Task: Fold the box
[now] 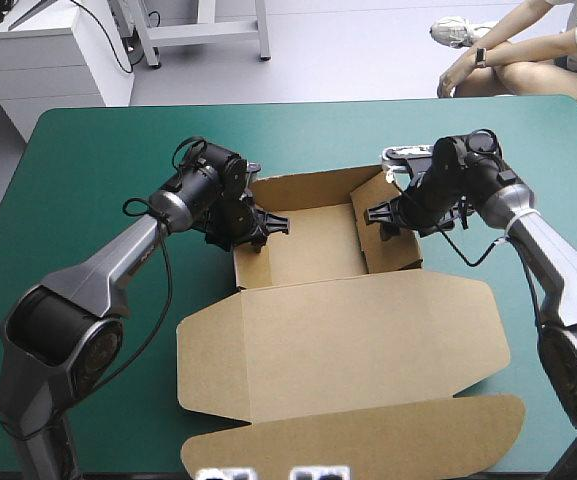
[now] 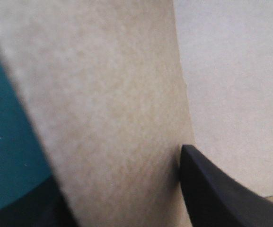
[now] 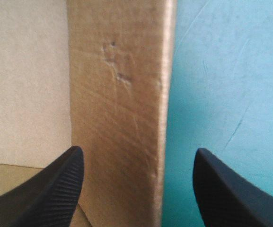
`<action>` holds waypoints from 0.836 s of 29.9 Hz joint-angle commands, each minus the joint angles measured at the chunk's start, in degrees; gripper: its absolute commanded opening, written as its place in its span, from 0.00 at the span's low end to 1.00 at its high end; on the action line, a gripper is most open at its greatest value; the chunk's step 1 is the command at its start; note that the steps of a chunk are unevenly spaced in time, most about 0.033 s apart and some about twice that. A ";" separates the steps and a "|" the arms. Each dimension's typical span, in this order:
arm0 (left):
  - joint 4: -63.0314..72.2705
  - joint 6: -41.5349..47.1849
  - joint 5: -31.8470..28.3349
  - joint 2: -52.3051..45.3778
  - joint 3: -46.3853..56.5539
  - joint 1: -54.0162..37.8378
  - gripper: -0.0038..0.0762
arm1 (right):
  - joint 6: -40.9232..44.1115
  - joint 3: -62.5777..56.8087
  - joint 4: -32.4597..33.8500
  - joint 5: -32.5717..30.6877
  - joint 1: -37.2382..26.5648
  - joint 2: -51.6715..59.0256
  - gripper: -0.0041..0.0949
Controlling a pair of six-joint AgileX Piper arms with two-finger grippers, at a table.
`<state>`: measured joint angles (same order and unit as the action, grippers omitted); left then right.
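One teal-green covered bench (image 1: 88,180), bare toward its far and left edges. One brown board box (image 1: 308,250) mid-bench: open tray, lid (image 1: 348,345) flat toward the near edge. Left pincer (image 1: 276,224) and right pincer (image 1: 380,216), both spread, straddle opposite side walls.

The high camera sits above and behind the robot and looks forward and down. It is far enough off to hold the whole box (image 1: 338,330) and the table (image 1: 88,200) around it. The left wrist camera looks along the left gripper (image 1: 268,225), very close to the box's left wall. The right wrist camera looks along the right gripper (image 3: 136,156), equally close to the box's right wall. Each wrist view shares its own wall, some of the box's inside and the table beside it with the high view.
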<state>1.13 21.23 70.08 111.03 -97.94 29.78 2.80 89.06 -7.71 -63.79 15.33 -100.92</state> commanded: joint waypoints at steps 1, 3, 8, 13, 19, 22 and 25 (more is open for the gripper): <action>0.23 -5.42 3.66 -3.68 -3.04 0.08 0.55 | 0.16 4.18 1.35 -0.78 -0.35 3.00 0.70; -0.41 -9.87 3.66 -4.93 -3.99 0.08 0.53 | 0.82 5.72 3.28 -2.34 -0.35 3.00 0.70; -7.74 -10.51 3.66 -11.05 -5.20 0.08 0.38 | 0.82 10.65 6.17 -7.90 -0.35 3.16 0.70; -12.06 -10.51 3.66 -20.30 -5.30 0.08 0.08 | 1.06 13.09 6.39 -7.90 -0.35 5.53 0.70; -5.20 -10.91 3.66 -35.31 -4.09 0.08 0.04 | 1.17 10.37 6.81 -7.90 -0.35 10.06 0.70; -4.07 -11.84 3.66 -43.57 -0.48 0.08 0.04 | 1.17 7.36 6.81 -7.90 -0.35 11.40 0.70; -4.07 -11.84 2.03 -53.41 7.02 0.08 0.04 | 1.17 5.20 6.56 -7.59 -0.35 11.52 0.70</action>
<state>-3.28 9.46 70.91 66.02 -95.05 29.78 4.14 94.59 -1.44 -71.28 15.33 -92.06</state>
